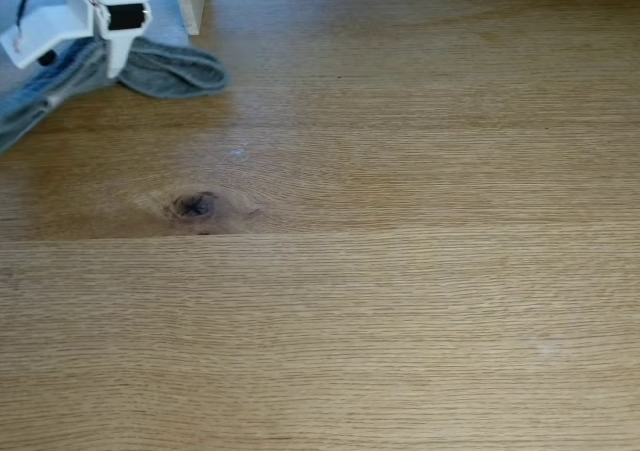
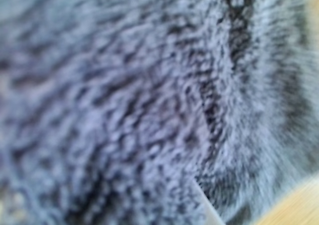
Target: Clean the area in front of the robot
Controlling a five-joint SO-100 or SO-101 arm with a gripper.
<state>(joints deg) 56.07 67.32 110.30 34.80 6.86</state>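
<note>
The pincer (image 1: pixel 85 56) presses down on the grey cloth (image 1: pixel 170 71) at the far left corner of the worktop (image 1: pixel 400 271); I cannot tell if it is clamped. The bare area to wipe spreads right and toward the camera.

White arm (image 1: pixel 95 6) low at fixed view's top-left, tool (image 1: pixel 112 66) pointing down.

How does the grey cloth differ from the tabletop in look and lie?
The grey cloth is crumpled and folded; the tabletop lies flat and smooth. The cloth looks fuzzy and looped in the wrist view; the tabletop shows fine straight grain and one dark knot. The cloth covers only the far left corner, under the tool; the tabletop fills the fixed view.
</note>
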